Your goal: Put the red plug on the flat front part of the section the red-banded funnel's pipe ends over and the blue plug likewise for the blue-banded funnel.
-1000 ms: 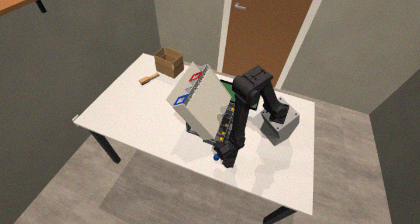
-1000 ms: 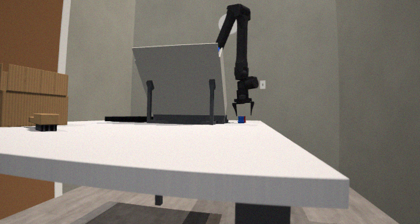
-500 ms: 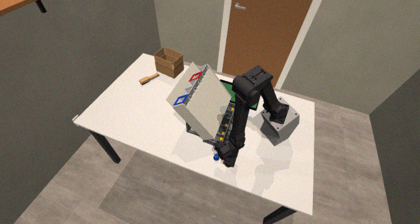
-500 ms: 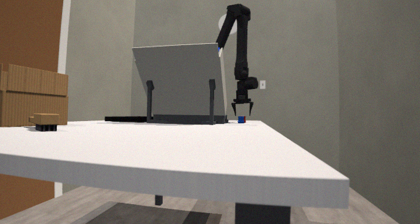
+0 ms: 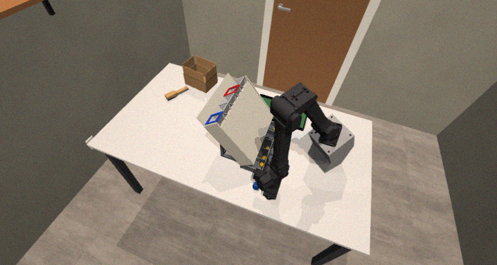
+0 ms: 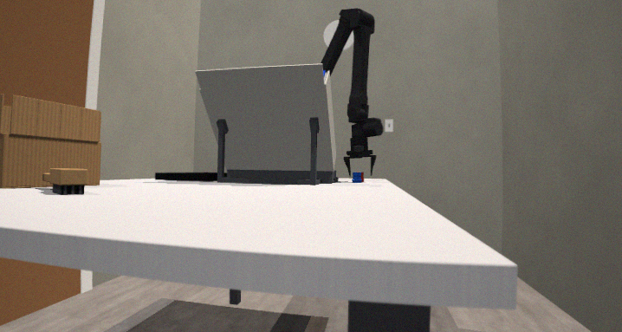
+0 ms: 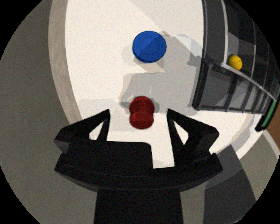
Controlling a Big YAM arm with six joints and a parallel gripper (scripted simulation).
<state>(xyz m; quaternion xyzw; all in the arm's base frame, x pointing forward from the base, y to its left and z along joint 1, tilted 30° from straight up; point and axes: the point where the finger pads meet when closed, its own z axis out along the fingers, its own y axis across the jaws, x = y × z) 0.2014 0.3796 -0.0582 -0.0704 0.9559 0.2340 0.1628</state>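
Observation:
The red plug [image 7: 141, 112] [image 6: 362, 177] stands on the white table [image 5: 156, 131] near its front edge, right below my gripper. My gripper [image 7: 138, 112] [image 6: 359, 166] [image 5: 269, 193] is open and empty; it hangs a little above the red plug with a finger on each side. The blue plug [image 7: 148, 46] [image 5: 255, 185] [image 6: 356, 177] stands close beside the red one. The sloped cover [image 5: 239, 124] [image 6: 265, 120] carries the red-banded funnel [image 5: 231, 90] and the blue-banded funnel [image 5: 213, 117] on top. The dark sections [image 7: 224, 83] at its foot hold yellow marbles [image 5: 263, 156] [image 7: 236, 62].
A cardboard box [image 5: 199, 72] [image 6: 43, 142] and a wooden brush [image 5: 176, 93] [image 6: 65, 178] sit at the table's far corner. The arm's grey base [image 5: 331, 145] stands to the right of the cover, and a green tray [image 5: 266, 102] lies behind my arm. The table edge runs close to the plugs.

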